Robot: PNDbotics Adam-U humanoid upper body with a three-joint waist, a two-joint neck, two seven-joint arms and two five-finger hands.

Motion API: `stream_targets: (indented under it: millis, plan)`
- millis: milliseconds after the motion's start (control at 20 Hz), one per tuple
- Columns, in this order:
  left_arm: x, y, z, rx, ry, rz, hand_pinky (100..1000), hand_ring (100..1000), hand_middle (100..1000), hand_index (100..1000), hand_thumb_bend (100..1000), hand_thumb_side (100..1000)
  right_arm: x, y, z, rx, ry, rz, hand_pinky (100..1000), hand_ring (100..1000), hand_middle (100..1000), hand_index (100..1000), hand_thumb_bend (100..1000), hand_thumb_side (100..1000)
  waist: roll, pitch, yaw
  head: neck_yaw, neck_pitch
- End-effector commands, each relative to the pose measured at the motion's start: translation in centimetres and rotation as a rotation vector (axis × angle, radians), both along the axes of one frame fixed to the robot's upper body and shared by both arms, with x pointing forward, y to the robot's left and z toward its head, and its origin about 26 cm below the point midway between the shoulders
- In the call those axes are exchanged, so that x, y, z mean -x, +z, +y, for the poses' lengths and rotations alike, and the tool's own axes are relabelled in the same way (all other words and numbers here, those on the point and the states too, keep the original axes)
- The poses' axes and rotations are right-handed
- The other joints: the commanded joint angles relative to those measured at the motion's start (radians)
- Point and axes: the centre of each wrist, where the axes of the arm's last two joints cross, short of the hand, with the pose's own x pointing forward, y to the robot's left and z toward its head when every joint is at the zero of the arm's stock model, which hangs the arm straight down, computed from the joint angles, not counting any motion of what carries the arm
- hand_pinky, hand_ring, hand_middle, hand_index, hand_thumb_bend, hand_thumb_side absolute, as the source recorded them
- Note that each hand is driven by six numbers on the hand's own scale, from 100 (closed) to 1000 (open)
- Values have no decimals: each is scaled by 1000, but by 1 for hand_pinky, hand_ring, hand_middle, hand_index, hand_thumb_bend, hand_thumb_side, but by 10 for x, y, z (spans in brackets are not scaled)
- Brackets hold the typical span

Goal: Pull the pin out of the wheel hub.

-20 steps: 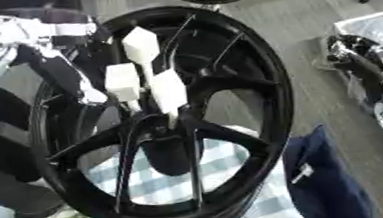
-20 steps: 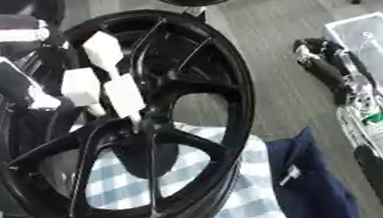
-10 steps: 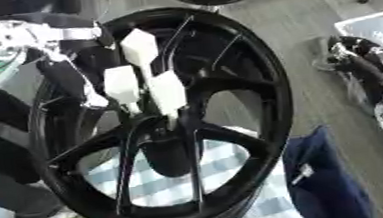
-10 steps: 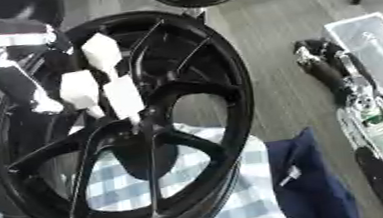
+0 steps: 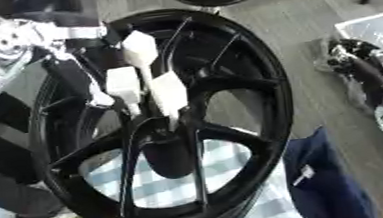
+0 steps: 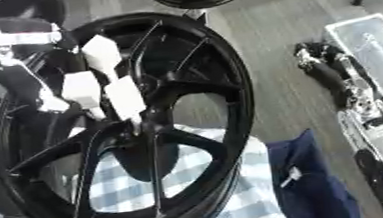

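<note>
As seen, left hand (image 5: 144, 83) fingertips short of wheel hub (image 5: 164, 128)

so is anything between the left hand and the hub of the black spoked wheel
Yes, white blocks on stems are. The left hand, with white-padded fingers, is still short of the hub at the centre of the black spoked wheel. The pin itself cannot be made out.

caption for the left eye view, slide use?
Robot's left hand, white-tipped fingers, reaching toward the hub of a large black spoked wheel resting on checked cloth.
</note>
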Motion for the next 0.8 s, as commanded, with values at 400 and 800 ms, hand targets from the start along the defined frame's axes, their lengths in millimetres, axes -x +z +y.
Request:
stream_targets:
  millis: [400, 800]
  plan:
    - [4, 21, 4, 26, 6, -84, 705, 616, 569, 462, 419, 117, 0, 7, -5, 22, -4, -17, 832, 747, 702, 795, 173, 483, -3, -19, -2, 2, -9]
    - [18, 44, 19, 78, 6, -167, 704, 603, 555, 431, 434, 114, 0, 7, -6, 24, -6, -17, 832, 747, 702, 795, 173, 483, -1, -21, -1, 0, -10]
